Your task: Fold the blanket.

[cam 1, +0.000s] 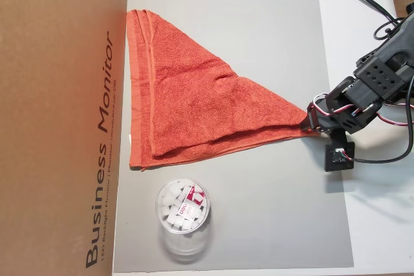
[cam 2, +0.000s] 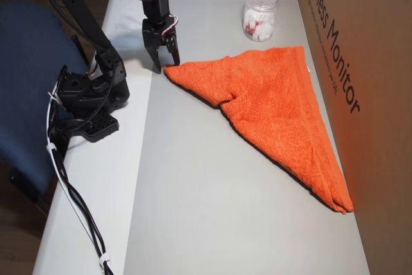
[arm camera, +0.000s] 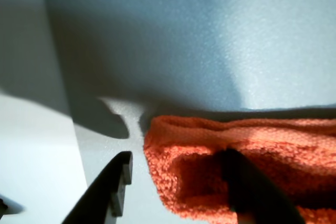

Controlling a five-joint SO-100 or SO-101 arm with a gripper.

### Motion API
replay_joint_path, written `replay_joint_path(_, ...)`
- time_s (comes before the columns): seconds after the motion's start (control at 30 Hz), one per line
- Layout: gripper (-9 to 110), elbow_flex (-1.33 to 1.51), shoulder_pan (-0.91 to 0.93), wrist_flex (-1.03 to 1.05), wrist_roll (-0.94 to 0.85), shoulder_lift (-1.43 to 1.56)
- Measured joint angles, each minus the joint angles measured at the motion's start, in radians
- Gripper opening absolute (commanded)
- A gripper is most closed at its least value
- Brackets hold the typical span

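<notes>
Orange-red terry, the blanket (cam 1: 194,105) lies folded into a triangle on the grey mat (cam 1: 259,211), its pointed corner at the gripper (cam 2: 166,62), whose fingers stand parted astride that tip without clamping it, probably releasing or re-gripping.

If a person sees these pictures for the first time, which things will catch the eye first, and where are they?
First comes the orange-red blanket, folded into a triangle on the grey mat; a short edge lies beside the cardboard box in an overhead view. Next, the black claw stands at the triangle's pointed tip, one finger pressing on the cloth in the wrist view. A clear tub of small white pieces stands near one corner of the blanket.
</notes>
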Motion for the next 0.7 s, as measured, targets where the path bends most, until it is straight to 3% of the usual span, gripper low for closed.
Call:
replay_joint_path(0.37,6,0.000,0.000,0.002,0.000,0.000)
replay_joint_path(0.7,6,0.003,-0.002,-0.120,0.006,0.000)
